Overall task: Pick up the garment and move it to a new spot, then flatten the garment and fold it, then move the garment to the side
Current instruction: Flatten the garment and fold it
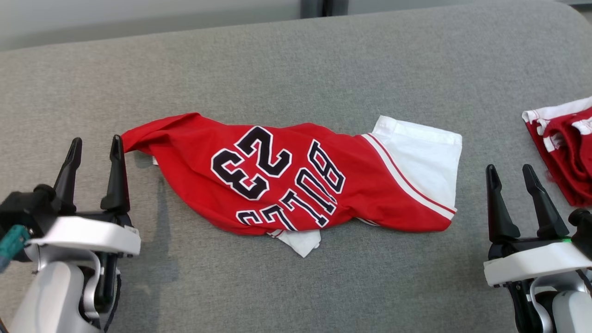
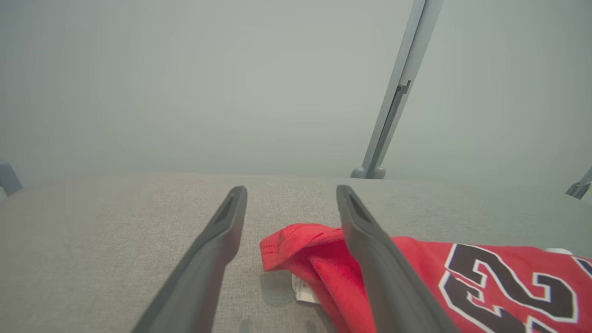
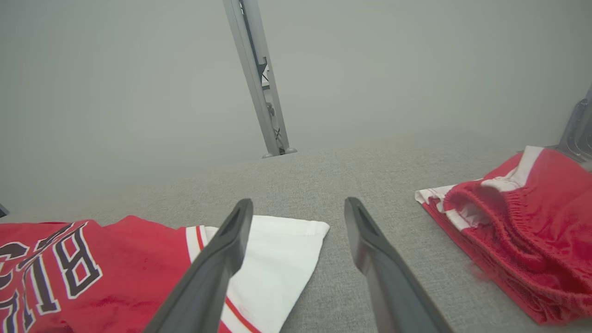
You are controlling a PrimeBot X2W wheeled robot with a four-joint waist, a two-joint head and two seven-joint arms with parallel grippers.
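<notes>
The garment (image 1: 296,180) is a red jersey with black-and-white lettering and a white sleeve, lying crumpled lengthwise across the grey surface. Its red left end (image 2: 296,245) sits just right of my left gripper's fingers, not gripped. My left gripper (image 1: 95,150) stands open beside that end, at the lower left of the head view. The white sleeve (image 3: 282,249) lies just left of my right gripper (image 3: 298,208). That right gripper (image 1: 511,173) is open with nothing between its fingers, to the right of the jersey.
A second red-and-white garment (image 1: 566,143) lies bunched at the far right edge, also seen in the right wrist view as a red heap (image 3: 518,222). The grey cushion (image 1: 296,64) stretches back to a pale wall with a metal post (image 3: 259,78).
</notes>
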